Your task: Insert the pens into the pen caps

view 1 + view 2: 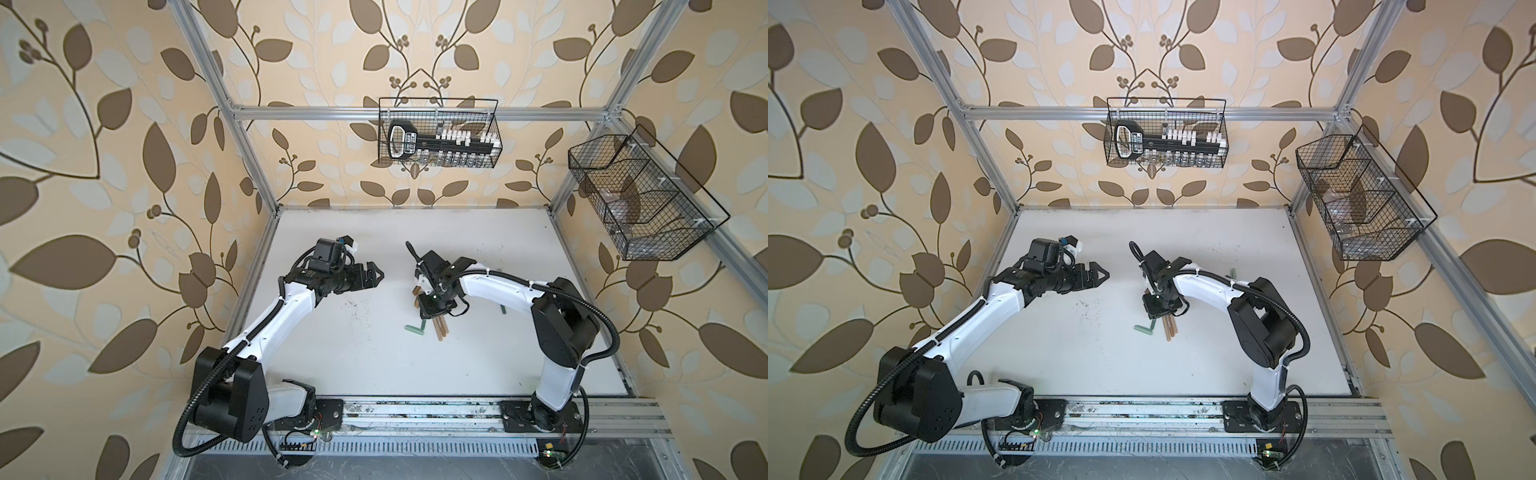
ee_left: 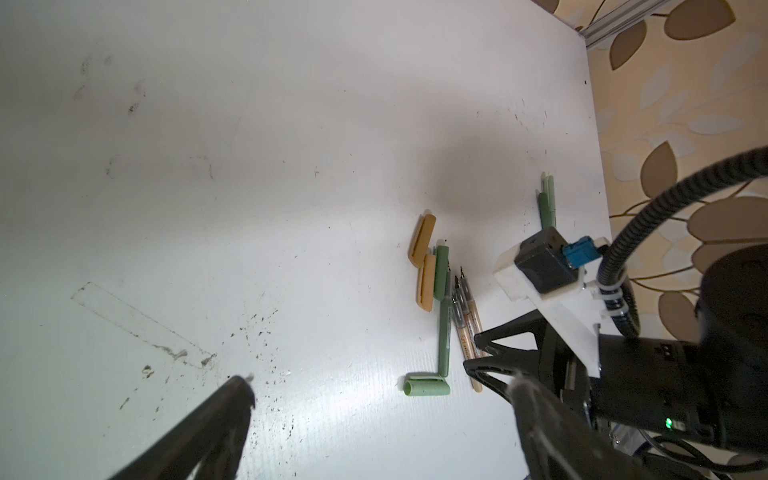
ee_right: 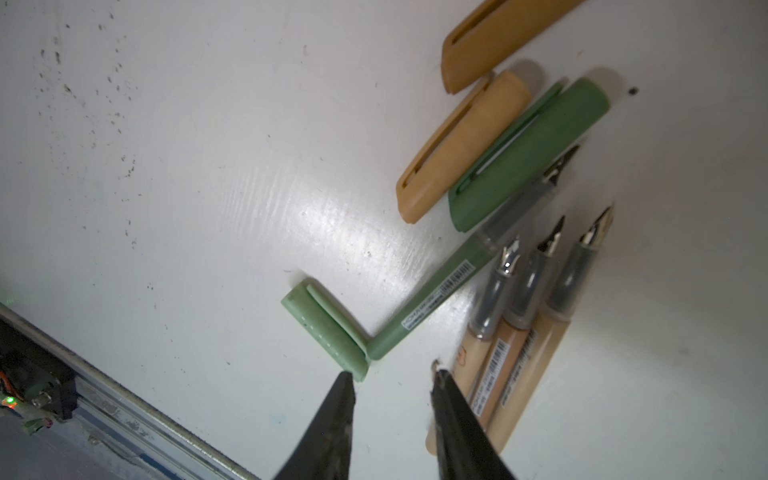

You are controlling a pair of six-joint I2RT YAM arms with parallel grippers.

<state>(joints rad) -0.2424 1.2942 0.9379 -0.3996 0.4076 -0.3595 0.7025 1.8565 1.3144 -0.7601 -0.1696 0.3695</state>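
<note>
Right fingers [image 3: 446, 395], partly open and empty, flank the rear end of the green pen [image 3: 432, 299] just ahead; closing may instead snag the mint cap [image 3: 324, 328] beside one fingertip or the adjacent tan pens [image 3: 511, 340]; left fingers [image 2: 232, 399] spread wide, empty.

Two white-shelled robot arms, the left arm [image 1: 266, 328] and the right arm [image 1: 498, 286], show bulky black joint housings, ribbed black cable conduit [image 2: 685, 183] cinched with white zip ties, and screwed black base plates [image 1: 328, 411] at seven and five o'clock of the white table [image 1: 353, 374]. The black left gripper [image 1: 378, 270] has triangular cut-out jaws.
</note>
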